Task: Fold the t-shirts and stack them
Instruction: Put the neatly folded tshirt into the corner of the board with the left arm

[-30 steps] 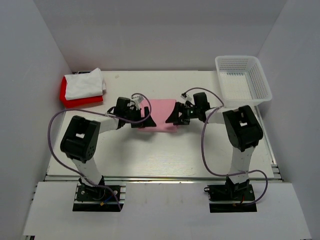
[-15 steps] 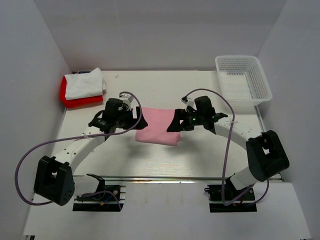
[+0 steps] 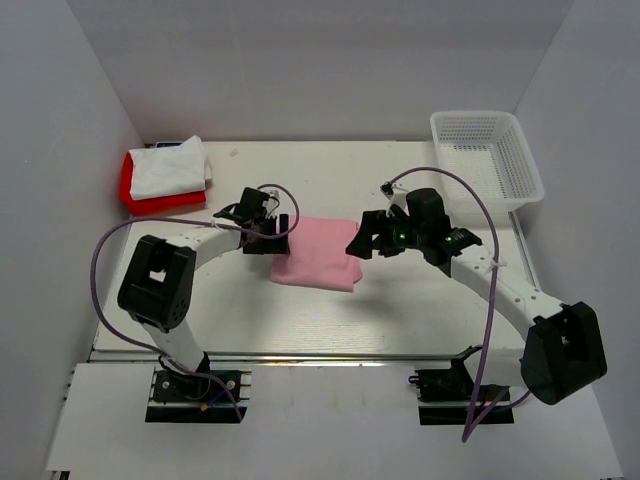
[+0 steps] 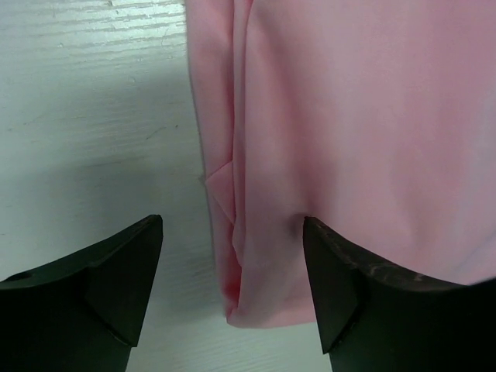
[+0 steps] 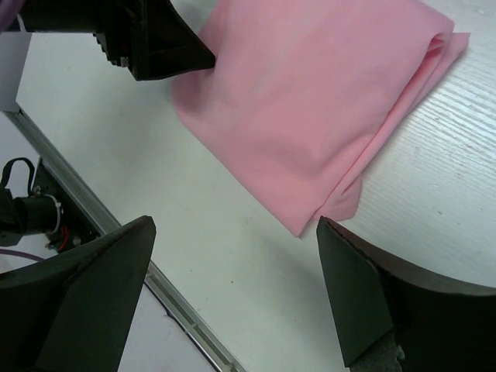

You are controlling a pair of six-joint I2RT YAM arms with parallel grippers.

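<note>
top view: the folded light pink t-shirt (image 3: 315, 253) lies in the middle of the table (image 3: 330, 320). the left gripper (image 3: 275, 238) is at its left edge, the right gripper (image 3: 362, 243) at its right edge. the white t-shirt (image 3: 168, 168) lies on the bright red t-shirt (image 3: 150, 205) in the far left corner.

left wrist view: the fingers are spread wide with the pink edge lying between them, not gripped.

right wrist view: the fingers are wide apart and hold nothing, near the pink shirt's corner.
</note>
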